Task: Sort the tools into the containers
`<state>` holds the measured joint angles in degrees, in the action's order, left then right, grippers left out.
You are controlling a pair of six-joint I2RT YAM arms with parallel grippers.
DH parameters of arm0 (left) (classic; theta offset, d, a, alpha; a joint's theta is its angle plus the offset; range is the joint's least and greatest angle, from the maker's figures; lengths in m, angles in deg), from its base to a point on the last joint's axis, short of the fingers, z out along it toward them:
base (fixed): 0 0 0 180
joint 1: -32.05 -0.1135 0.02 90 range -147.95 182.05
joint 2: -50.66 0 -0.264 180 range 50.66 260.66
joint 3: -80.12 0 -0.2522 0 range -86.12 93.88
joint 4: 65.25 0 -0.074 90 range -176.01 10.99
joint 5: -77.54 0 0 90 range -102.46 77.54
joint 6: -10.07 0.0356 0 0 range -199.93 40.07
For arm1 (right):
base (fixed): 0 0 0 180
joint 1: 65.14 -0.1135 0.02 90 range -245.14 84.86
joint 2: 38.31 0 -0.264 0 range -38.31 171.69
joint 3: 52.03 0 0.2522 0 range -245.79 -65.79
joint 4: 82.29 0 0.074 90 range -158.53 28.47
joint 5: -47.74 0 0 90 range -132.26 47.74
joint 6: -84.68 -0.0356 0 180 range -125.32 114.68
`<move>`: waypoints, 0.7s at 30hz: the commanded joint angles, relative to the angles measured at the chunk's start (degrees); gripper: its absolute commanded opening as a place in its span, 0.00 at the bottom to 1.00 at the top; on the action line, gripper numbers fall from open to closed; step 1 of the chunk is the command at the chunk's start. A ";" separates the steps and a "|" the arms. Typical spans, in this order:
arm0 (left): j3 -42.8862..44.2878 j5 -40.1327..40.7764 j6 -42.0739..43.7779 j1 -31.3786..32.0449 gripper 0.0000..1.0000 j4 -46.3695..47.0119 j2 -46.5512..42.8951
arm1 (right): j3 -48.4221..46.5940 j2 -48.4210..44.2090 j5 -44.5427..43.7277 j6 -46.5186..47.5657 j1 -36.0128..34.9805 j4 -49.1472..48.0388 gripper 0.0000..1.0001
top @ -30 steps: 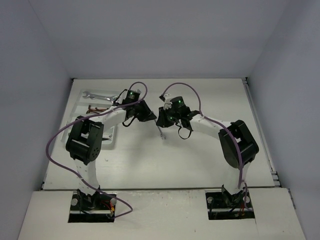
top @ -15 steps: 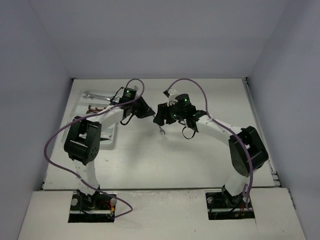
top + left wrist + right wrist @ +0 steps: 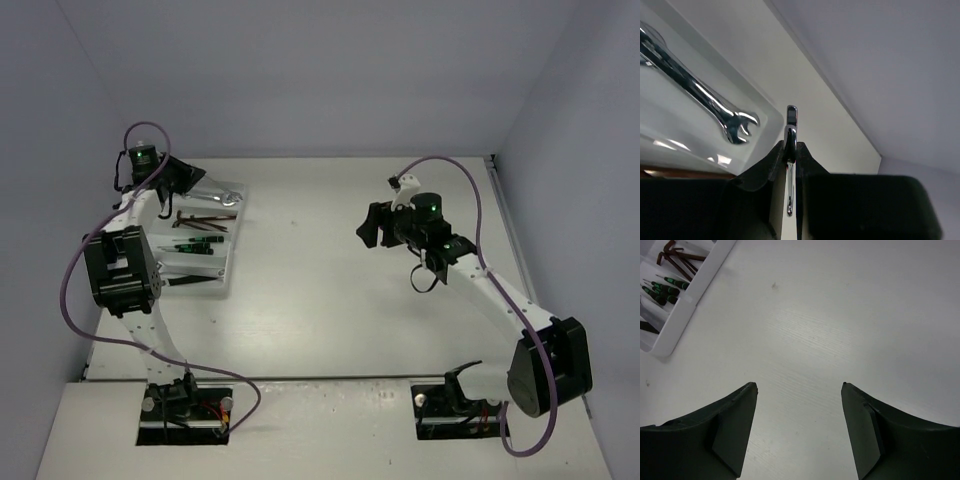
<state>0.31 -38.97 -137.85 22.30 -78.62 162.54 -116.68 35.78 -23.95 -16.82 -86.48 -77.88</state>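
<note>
My left gripper (image 3: 791, 145) is shut on a thin silver wrench (image 3: 791, 117), seen edge-on between the fingers. It hangs over the far end of the white tray (image 3: 234, 262), at the far-left corner of the table. Below it a second silver wrench (image 3: 700, 95) lies flat in the tray's farthest slot. The other slots hold red-brown hex keys (image 3: 205, 217), green-black screwdrivers (image 3: 196, 246) and a black-handled wrench (image 3: 188, 282). My right gripper (image 3: 799, 386) is open and empty above bare table right of centre, well apart from the tray (image 3: 675, 325).
Grey walls close in the table on the left, far and right sides. The left arm (image 3: 125, 275) stands along the tray's left side with its purple cable looping beside it. A raised strip (image 3: 520, 260) runs along the table's right edge.
</note>
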 commanded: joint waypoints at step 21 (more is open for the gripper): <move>13.69 1.41 4.61 -6.23 0.59 -7.28 5.38 | -0.01 -4.76 -5.99 1.15 1.30 2.98 0.68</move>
<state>13.37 -39.22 -140.16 17.08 -80.30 178.82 -114.65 33.66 -27.68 -15.76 -85.67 -73.56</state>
